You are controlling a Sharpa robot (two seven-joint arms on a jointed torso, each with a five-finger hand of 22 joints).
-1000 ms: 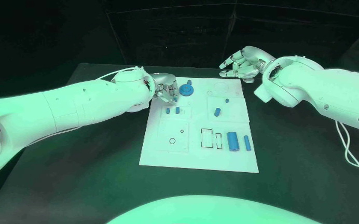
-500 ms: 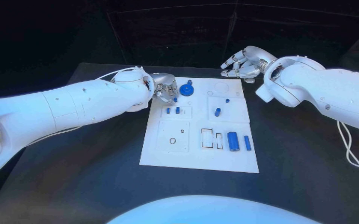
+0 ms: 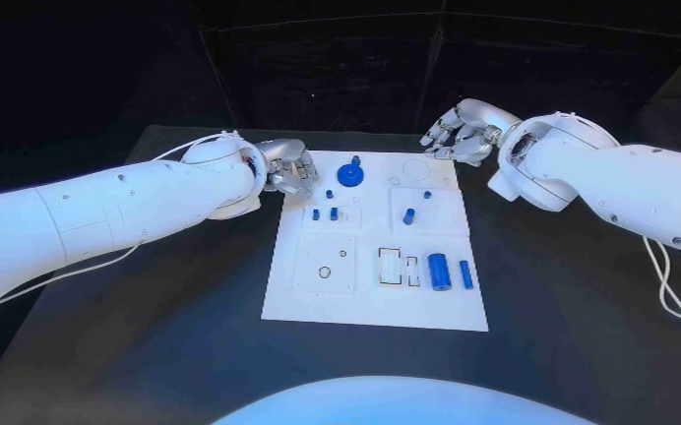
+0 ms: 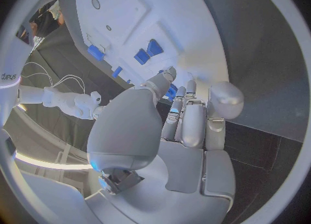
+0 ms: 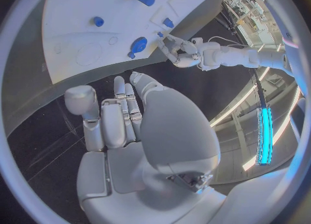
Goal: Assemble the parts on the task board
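Observation:
The white task board [image 3: 372, 292] lies mid-table. A blue disc with a knob [image 3: 350, 171] stands near its far edge, with a small blue peg [image 3: 330, 193] just in front of it. Two short pegs [image 3: 325, 214] and another peg [image 3: 408, 215] stand mid-board. A blue cylinder [image 3: 439, 270] and a slim bar [image 3: 465, 273] lie at the near right. My left hand [image 3: 288, 174] hovers at the board's far left edge, fingers loosely curled and holding nothing. My right hand [image 3: 457, 135] hangs past the far right corner, empty. The right wrist view shows the disc [image 5: 137, 45] and my left hand [image 5: 178, 47].
Rectangular slots [image 3: 394, 264] and a small ring hole [image 3: 325, 272] mark the board's near half. A round recess [image 3: 414, 165] sits at its far right. Black table [image 3: 170, 327] surrounds the board on all sides. A thin white cable [image 3: 199, 147] runs along my left arm.
My left hand has drawn back slightly to the left, and the small peg in front of the disc now shows. My right hand has barely moved.

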